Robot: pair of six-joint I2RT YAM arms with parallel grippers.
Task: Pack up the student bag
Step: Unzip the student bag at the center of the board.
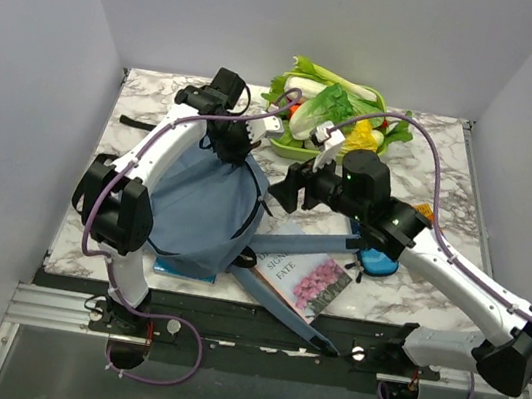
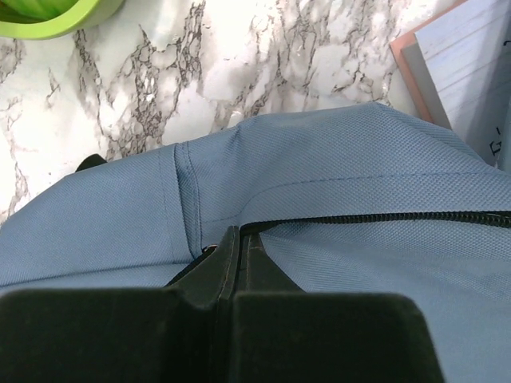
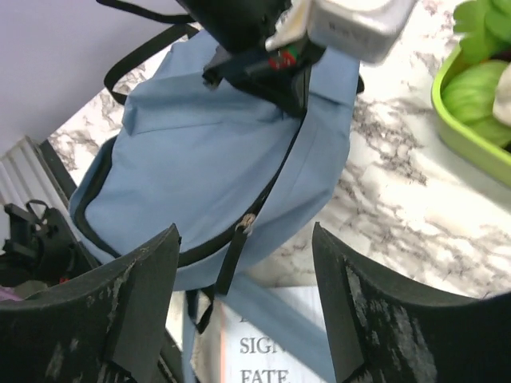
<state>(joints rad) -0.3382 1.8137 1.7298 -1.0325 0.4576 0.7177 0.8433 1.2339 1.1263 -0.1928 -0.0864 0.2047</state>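
Observation:
The student bag (image 1: 199, 204), a soft grey-blue backpack, lies at the table's left with its top pulled up. My left gripper (image 1: 235, 146) is shut on the bag's fabric (image 2: 335, 175) at the end of the black zipper (image 2: 383, 217), the jaws (image 2: 239, 235) pressed together. My right gripper (image 1: 284, 186) hangs open just right of the bag. In the right wrist view its fingers (image 3: 140, 295) stand wide apart with nothing between them, and the black zipper pull (image 3: 233, 255) dangles below the bag (image 3: 200, 152).
A book with flowers on its cover (image 1: 309, 279) lies under a blue strap (image 1: 310, 242) near the front edge. A green tray of vegetables (image 1: 300, 147) stands at the back. A blue round object (image 1: 378, 263) sits under my right arm. Another blue book (image 1: 184, 271) pokes out beneath the bag.

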